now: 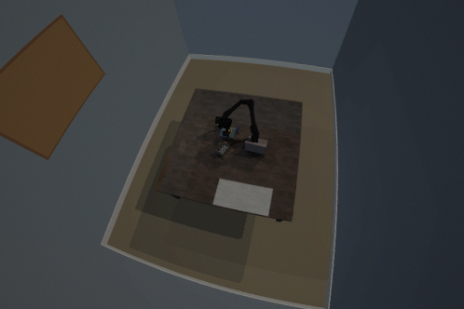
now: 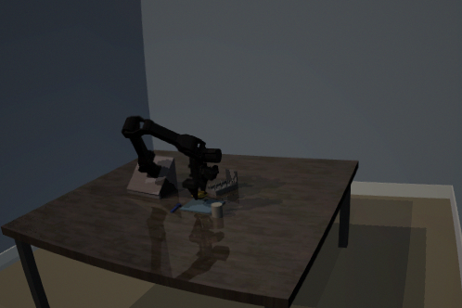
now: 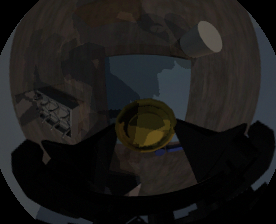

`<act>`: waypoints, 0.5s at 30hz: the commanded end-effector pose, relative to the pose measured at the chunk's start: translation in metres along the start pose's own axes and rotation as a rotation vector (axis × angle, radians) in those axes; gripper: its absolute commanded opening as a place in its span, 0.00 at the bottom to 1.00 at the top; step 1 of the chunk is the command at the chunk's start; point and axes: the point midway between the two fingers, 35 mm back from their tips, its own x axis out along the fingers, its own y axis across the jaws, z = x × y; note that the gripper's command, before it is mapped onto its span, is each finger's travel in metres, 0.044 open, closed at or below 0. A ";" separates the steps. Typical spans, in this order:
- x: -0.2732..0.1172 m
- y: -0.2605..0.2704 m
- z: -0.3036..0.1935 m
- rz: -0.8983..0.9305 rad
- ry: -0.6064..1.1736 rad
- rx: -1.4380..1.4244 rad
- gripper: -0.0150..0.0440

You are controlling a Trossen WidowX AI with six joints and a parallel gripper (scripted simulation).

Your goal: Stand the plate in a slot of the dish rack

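Observation:
The small round yellow plate (image 3: 146, 125) (image 2: 202, 194) is between the two fingers of my gripper (image 3: 145, 124) in the wrist view, with a fingertip against each side of its rim. The gripper is shut on it. The plate is at or just above the blue mat; the exact height is hard to tell. The fingers point down in the exterior view and partly hide the plate. The grey dish rack (image 1: 223, 148) (image 2: 227, 189) (image 3: 55, 112) stands on the table beside the mat, to the left in the wrist view, with its slots showing and no plate in them.
The blue mat (image 3: 131, 75) (image 2: 189, 207) lies under the gripper. A pale cup (image 3: 201, 40) (image 2: 217, 211) stands at the mat's corner. A blue pen-like thing (image 3: 173, 149) (image 2: 175, 208) lies beside the mat. A pale wedge block (image 1: 256, 146) is by the arm's base. A white sheet (image 1: 243, 196) lies farther off.

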 end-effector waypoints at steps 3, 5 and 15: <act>-0.034 0.002 0.007 0.010 -0.009 0.009 0.25; -0.045 0.002 0.008 0.011 -0.009 0.009 0.25; -0.090 0.004 0.010 0.009 -0.007 0.009 0.25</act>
